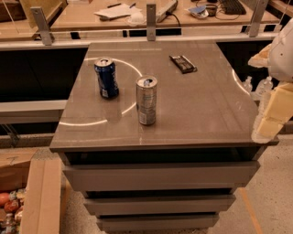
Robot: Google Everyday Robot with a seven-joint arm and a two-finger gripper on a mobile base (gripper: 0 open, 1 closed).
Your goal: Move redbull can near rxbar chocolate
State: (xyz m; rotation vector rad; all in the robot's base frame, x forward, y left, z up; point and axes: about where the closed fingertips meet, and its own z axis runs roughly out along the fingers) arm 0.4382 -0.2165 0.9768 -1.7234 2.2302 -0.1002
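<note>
The redbull can, tall, slim and silver-grey, stands upright near the middle front of the grey table top. The rxbar chocolate, a small flat dark bar, lies toward the back of the table, right of centre, well apart from the can. My gripper is at the right edge of the view, by the table's right front corner, far right of the can and touching nothing. The white and cream arm rises above it.
A shorter dark blue can stands upright just left of and behind the redbull can. The table has drawers below. A cluttered desk with metal posts lies behind. Water bottles stand at the right; boxes sit on the floor at the left.
</note>
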